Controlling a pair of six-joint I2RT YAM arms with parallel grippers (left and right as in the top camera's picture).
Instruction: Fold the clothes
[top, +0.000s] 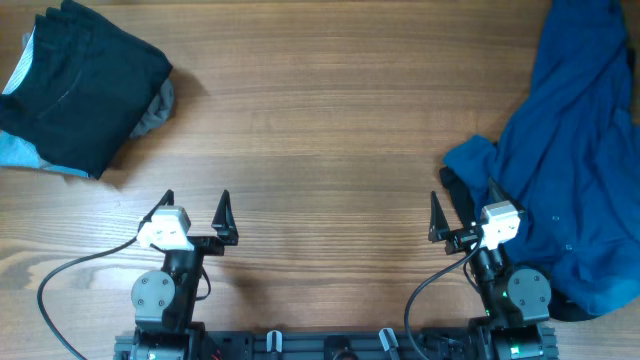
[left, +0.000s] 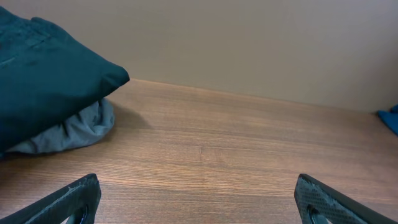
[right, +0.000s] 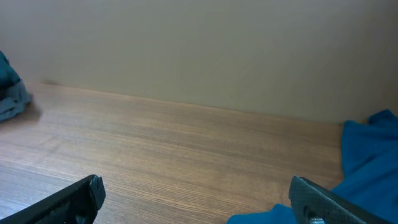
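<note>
Pincers both gape wide, empty: left pincer (top: 196, 198) over table (top: 330, 120), right pincer (top: 463, 196) at blue garment (top: 570, 150) edge.

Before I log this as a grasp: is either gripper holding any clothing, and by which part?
Nothing is held. The left gripper and right gripper are both open; the blue garment lies loose by the right one.

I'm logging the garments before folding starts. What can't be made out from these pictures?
- The blue garment: overhead, cut by the top and right edges; its type and full size are unclear.
- The dark folded stack: overhead, cut by the left edge; the number of pieces is unclear.
- The grey cloth: overhead and left wrist, mostly covered by the dark folded stack.
</note>
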